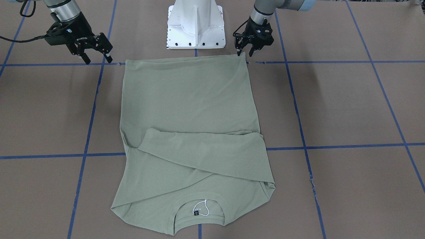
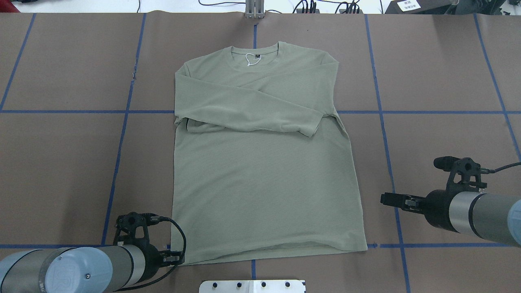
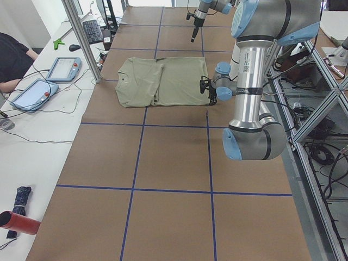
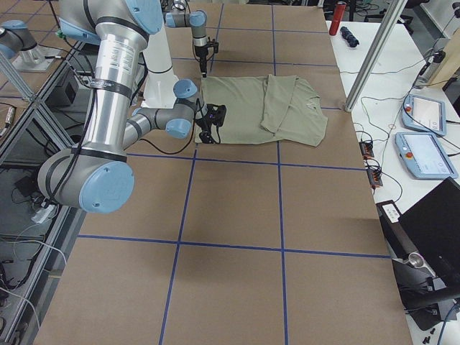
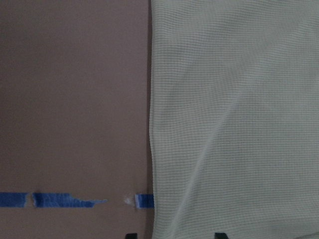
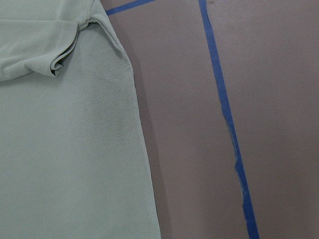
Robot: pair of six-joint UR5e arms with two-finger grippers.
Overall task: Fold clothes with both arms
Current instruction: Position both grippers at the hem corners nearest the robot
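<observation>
Both claws stood wide with nothing between their fingers. The left gripper (image 1: 245, 53) straddled the shirt's edge, one finger over cloth and one over bare table, and the right gripper (image 1: 97, 59) hung over bare table.

The sage-green shirt (image 2: 264, 179) lay flat at the middle of the table (image 2: 61, 162). In the overhead view its neck was at 12 o'clock and its hem at 6, with the long sleeves (image 2: 248, 118) folded across the chest. Inside the collar sat a small black label (image 1: 196, 211) with a loop of white string (image 1: 204, 206) – its print was too small to read.

The left gripper was at the hem's 7 o'clock corner, its forearm low and entering from 8 o'clock. A raised "UR" mark showed on the blue joint cap (image 2: 67, 270). The right gripper was at 4 o'clock, well apart from the shirt's side, its forearm entering from 3 o'clock – white lettering on its body was not legible.

Blue tape lines (image 2: 118, 162) gridded the brown surface. The white pedestal base (image 1: 196, 26) stood at 6 o'clock, just beyond the hem.
</observation>
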